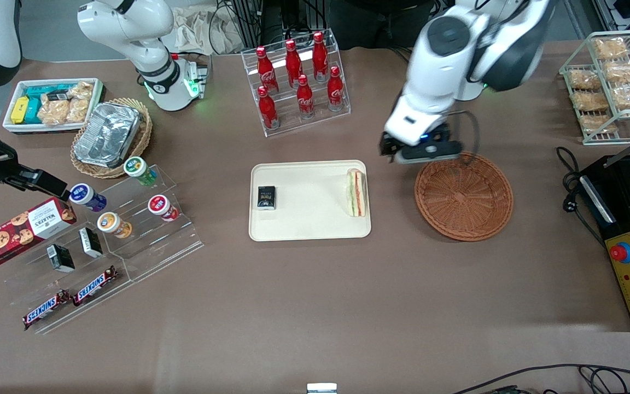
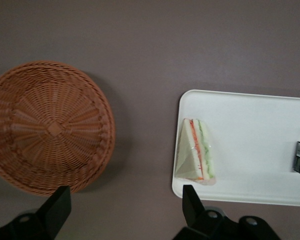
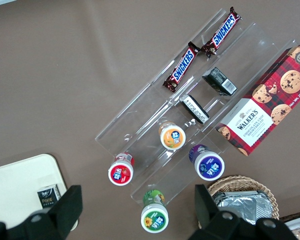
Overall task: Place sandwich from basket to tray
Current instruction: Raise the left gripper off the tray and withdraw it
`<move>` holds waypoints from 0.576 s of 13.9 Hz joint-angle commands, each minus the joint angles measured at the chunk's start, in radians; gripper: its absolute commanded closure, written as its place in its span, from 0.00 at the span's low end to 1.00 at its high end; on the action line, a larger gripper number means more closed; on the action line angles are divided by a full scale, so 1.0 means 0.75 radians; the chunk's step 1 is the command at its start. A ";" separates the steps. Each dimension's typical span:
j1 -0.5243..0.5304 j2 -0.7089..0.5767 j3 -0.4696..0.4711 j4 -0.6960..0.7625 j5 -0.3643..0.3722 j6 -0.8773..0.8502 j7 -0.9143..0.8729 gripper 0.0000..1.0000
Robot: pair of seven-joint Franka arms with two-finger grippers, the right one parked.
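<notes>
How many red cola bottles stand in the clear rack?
6, all in the stepped clear rack farther from the front camera than the tray: three on its top step, three on the lower step. The gripper hangs open over the basket's rim.

The triangular white-bread sandwich (image 1: 356,192) with green and orange-red filling layers lies flat on the cream rectangular plastic tray (image 1: 309,227), right along the tray's short edge nearest the basket. The round reddish-brown woven wicker basket (image 1: 464,198) sits on the bench just beside that edge, nothing in it. The end effector (image 1: 420,149) hovers above the basket's rim, fingers apart.
</notes>
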 commanded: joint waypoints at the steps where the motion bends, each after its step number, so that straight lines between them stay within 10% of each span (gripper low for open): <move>1: -0.009 -0.081 0.147 0.008 -0.078 -0.100 0.196 0.01; 8: -0.009 -0.118 0.464 0.132 -0.078 -0.347 0.738 0.01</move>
